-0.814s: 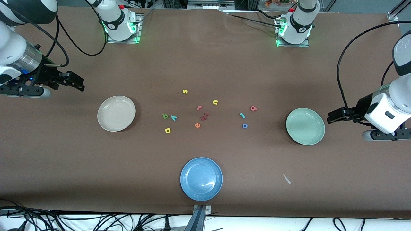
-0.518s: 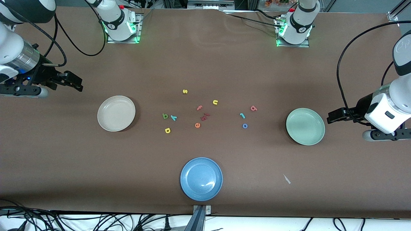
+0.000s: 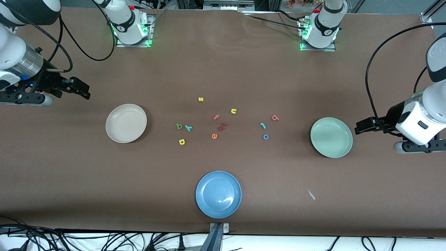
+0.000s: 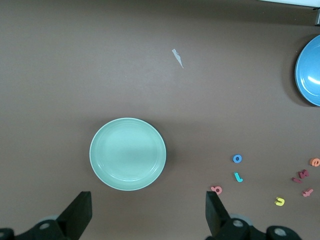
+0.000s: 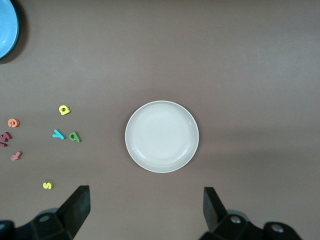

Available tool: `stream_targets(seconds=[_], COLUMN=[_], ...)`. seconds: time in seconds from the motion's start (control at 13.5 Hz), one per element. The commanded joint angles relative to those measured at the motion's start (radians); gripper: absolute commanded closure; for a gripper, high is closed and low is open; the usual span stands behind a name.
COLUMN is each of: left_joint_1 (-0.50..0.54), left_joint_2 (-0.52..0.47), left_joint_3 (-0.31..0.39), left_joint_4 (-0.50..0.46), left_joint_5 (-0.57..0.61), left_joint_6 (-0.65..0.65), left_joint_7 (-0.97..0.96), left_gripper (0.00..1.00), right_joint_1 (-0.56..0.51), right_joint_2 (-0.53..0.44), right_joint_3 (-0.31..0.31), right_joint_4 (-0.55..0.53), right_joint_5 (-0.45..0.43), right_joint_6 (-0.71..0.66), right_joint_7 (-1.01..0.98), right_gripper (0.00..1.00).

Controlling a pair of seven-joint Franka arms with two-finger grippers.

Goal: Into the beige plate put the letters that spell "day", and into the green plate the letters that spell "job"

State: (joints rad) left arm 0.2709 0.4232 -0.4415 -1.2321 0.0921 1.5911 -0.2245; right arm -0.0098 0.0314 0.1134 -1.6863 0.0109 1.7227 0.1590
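Front view: beige plate (image 3: 126,123) toward right arm's end, green plate (image 3: 331,137) toward left arm's end, both bare. Dark green letter (image 3: 179,126), teal "y" (image 3: 189,128), yellow letter (image 3: 182,141) nearer beige plate; teal "j" (image 3: 263,125), blue "o" (image 3: 266,136), pinkish-red letter (image 3: 275,118) nearer green plate (all on table). Left gripper (image 3: 362,126) and right gripper (image 3: 82,90) raised at table ends, jaws apart, holding nothing.
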Motion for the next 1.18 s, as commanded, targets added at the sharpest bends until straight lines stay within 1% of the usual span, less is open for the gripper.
stream_targets(seconds=[0.0,0.37,0.67,0.89,1.04,1.11], left_joint_1=[0.002,0.004,0.004,0.002,0.005,0.005], left_joint_2=[-0.006,-0.006,-0.014,-0.014,-0.015,-0.015], left_joint_3=[-0.002,0.003,-0.003,-0.002,-0.003,-0.003], left_joint_4=[0.002,0.003,0.002,0.002,-0.006,-0.006], left_joint_5=[0.015,0.021,0.132,0.188,0.189,0.189], left_joint_6=[-0.005,-0.005,-0.016,-0.019,-0.034,-0.061], left_joint_7=[0.013,0.013,0.013,0.097,0.102,0.103], left_gripper=[0.00,0.00,0.00,0.00,0.00,0.00], right_joint_1=[-0.006,-0.006,-0.006,-0.006,-0.006,-0.006], right_joint_2=[-0.007,-0.007,-0.008,-0.008,-0.008,-0.008], right_joint_3=[0.002,0.002,0.002,0.002,0.005,0.006], right_joint_4=[0.011,0.011,0.011,0.011,0.011,0.011], right_joint_5=[0.004,0.004,0.004,0.004,0.004,0.004], right_joint_6=[-0.018,-0.040,-0.040,-0.041,-0.043,-0.045], right_joint_7=[-0.009,-0.007,-0.009,-0.007,-0.006,-0.006], right_gripper=[0.00,0.00,0.00,0.00,0.00,0.00])
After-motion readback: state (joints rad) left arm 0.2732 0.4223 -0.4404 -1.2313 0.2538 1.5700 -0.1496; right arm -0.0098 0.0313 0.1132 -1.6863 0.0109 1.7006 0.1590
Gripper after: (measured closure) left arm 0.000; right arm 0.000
